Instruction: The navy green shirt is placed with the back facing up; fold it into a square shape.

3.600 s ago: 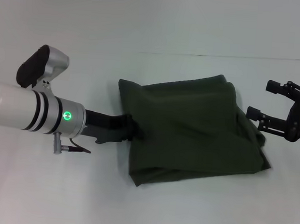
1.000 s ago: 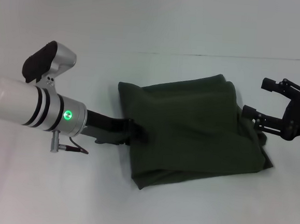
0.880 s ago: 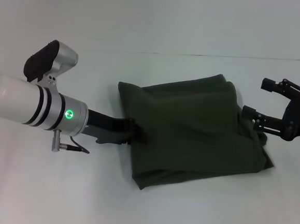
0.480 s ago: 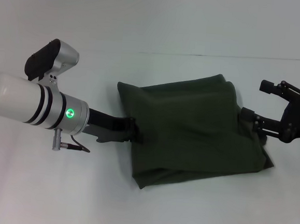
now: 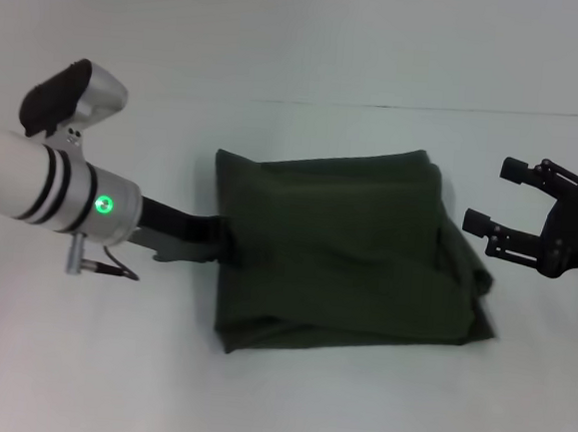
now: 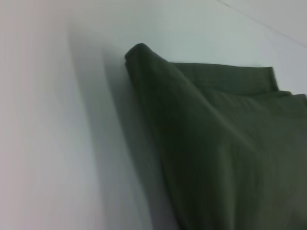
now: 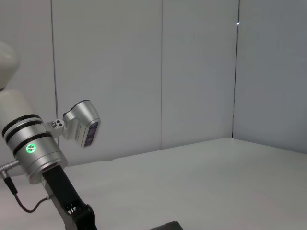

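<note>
Left gripper (image 5: 224, 249): its tip lies at the left edge of the shirt (image 5: 352, 246), low against the table (image 5: 374, 403); the cloth hides the fingertips, so whether they pinch the hem or merely rest against it cannot be told. Right gripper (image 5: 495, 204): fingers spread apart, holding nothing, standing clear of the shirt's right edge with bare table showing between.

Change noted: over the last half second the whole folded bundle has slid toward the robot's left, its left edge following the left gripper as that arm drew back; the right side, which previously lay up against the right gripper's lower finger, now sits apart from it. The right gripper itself has barely shifted; the left arm's silver wrist has retreated toward the frame's edge.

Present state: the shirt lies mid-table as a folded, roughly four-sided block, several layers thick; the near edge and right flank are uneven, with lower layers peeking out; the left wrist view shows the raised left corner and stacked layers behind it.

Judgement: the pull appears to be a straightening or repositioning of the bundle rather than a new fold; the folding looks largely done, with the ragged right side the remaining defect; a further tug risks dragging the layers out of line.
</note>
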